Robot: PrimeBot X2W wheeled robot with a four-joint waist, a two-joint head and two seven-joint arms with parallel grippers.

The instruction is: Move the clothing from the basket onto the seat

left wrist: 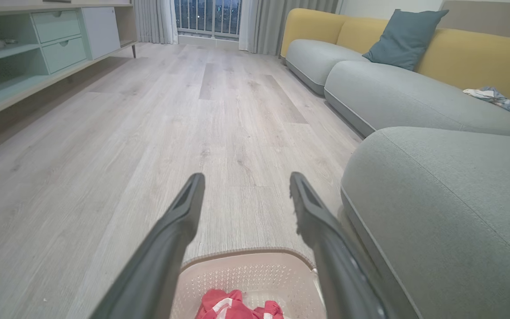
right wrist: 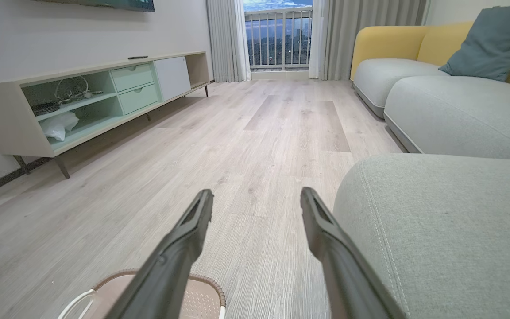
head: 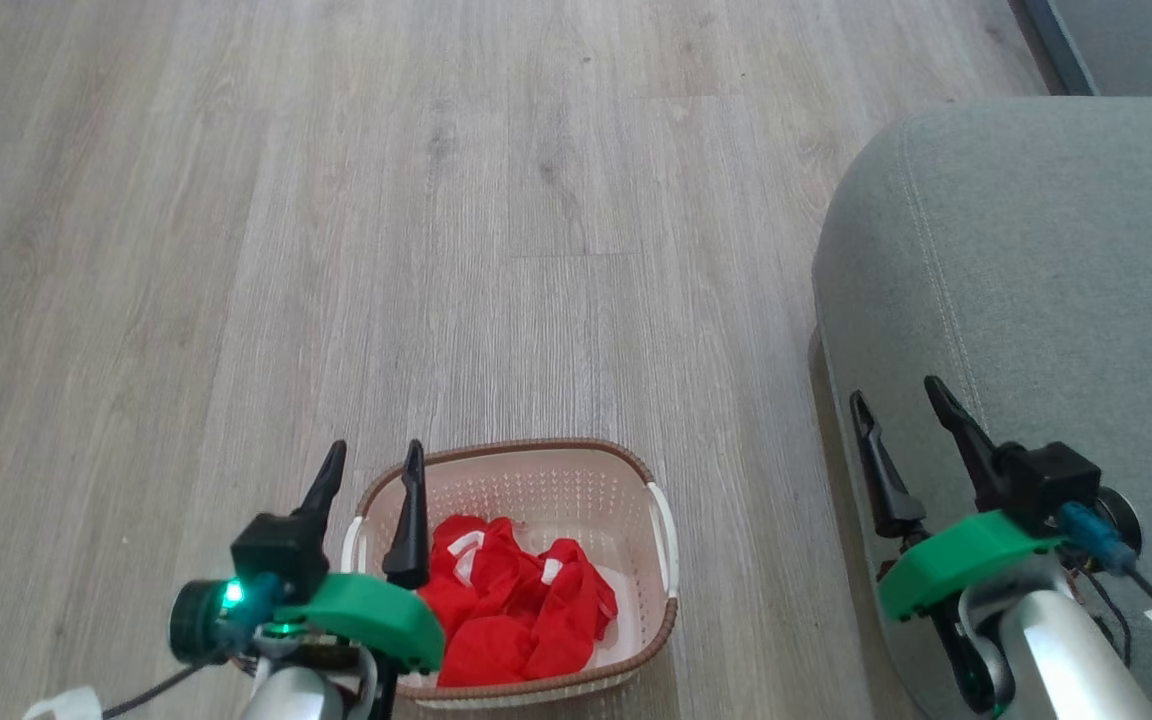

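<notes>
Crumpled clothing [head: 521,610] in perforated basket [head: 536,488], stitched seat [head: 1036,250], left tool [head: 376,447] and right tool [head: 894,390] released

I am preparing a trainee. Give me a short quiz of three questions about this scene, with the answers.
1. True or false: the red clothing lies in the basket.
2. Choose one: the right tool hangs nearest to A the basket, B the seat, C the curtain.
3. Fill in: the left tool, over the basket, holds nothing and its jaws stand ___.
Key: 1 true; 2 B; 3 open.
</notes>
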